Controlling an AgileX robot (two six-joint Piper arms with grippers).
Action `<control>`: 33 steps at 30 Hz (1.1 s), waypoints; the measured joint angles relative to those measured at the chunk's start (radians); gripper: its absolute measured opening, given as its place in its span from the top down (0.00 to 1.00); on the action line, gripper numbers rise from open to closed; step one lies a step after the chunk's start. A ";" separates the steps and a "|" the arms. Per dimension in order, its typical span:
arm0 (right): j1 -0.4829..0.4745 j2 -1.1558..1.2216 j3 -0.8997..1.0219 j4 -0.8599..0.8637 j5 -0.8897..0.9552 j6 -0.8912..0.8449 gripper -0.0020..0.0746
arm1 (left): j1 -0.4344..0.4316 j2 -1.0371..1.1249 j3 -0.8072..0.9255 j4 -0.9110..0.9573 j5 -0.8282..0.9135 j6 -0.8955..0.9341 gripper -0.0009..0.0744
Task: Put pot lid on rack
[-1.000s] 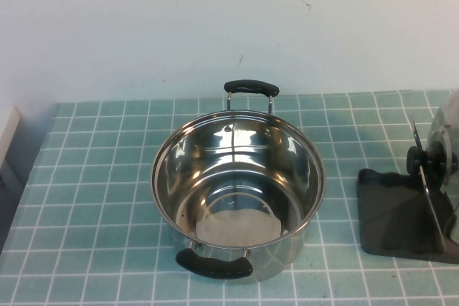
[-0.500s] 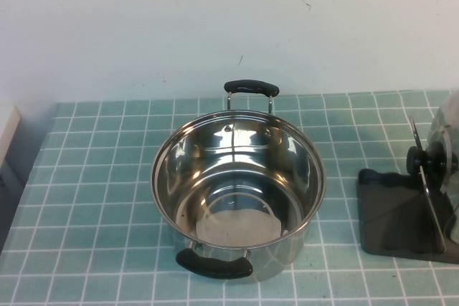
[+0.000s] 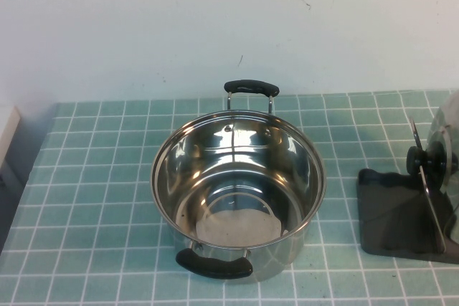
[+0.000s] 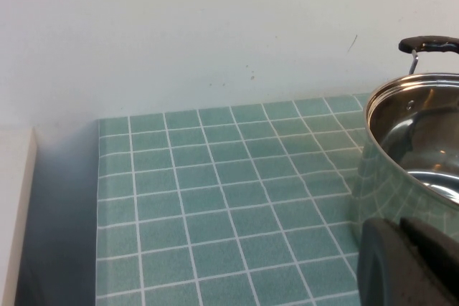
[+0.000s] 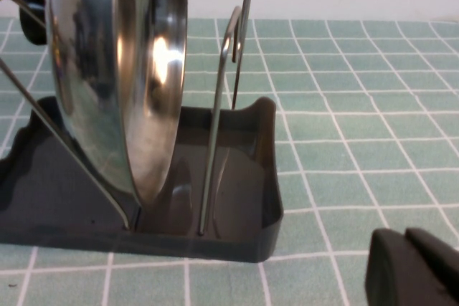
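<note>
The shiny steel pot lid stands on edge in the rack at the table's right edge, its black knob pointing left. In the right wrist view the lid stands upright between the wire prongs of the dark tray base. My right gripper is shut and empty, low over the tiles beside the rack and apart from it. My left gripper is shut and empty, well short of the pot. Neither gripper shows in the high view.
An open steel pot with two black handles stands in the middle of the green tiled table; it also shows in the left wrist view. A white wall runs along the back. A pale ledge lies off the table's left edge.
</note>
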 joint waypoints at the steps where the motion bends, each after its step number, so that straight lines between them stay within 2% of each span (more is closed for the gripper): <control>1: 0.000 0.000 0.000 0.000 0.000 0.000 0.98 | 0.000 0.000 0.000 0.000 0.000 0.000 0.99; 9: 0.000 0.000 0.000 0.000 0.000 0.000 0.98 | 0.000 0.000 0.000 0.000 0.003 0.000 0.99; 17: 0.000 0.000 0.000 0.000 0.000 0.000 0.98 | 0.022 -0.067 0.042 -0.115 0.065 0.000 0.99; 22: 0.000 0.000 0.000 0.000 0.000 0.000 0.98 | 0.157 -0.139 0.099 -0.174 0.009 0.090 0.99; 28: 0.000 0.000 0.000 0.000 0.000 0.002 0.98 | 0.376 -0.141 0.175 -0.422 -0.115 0.497 0.99; 33: 0.000 0.000 0.000 0.000 0.000 0.002 0.98 | 0.555 -0.141 0.285 -0.683 -0.341 0.746 0.99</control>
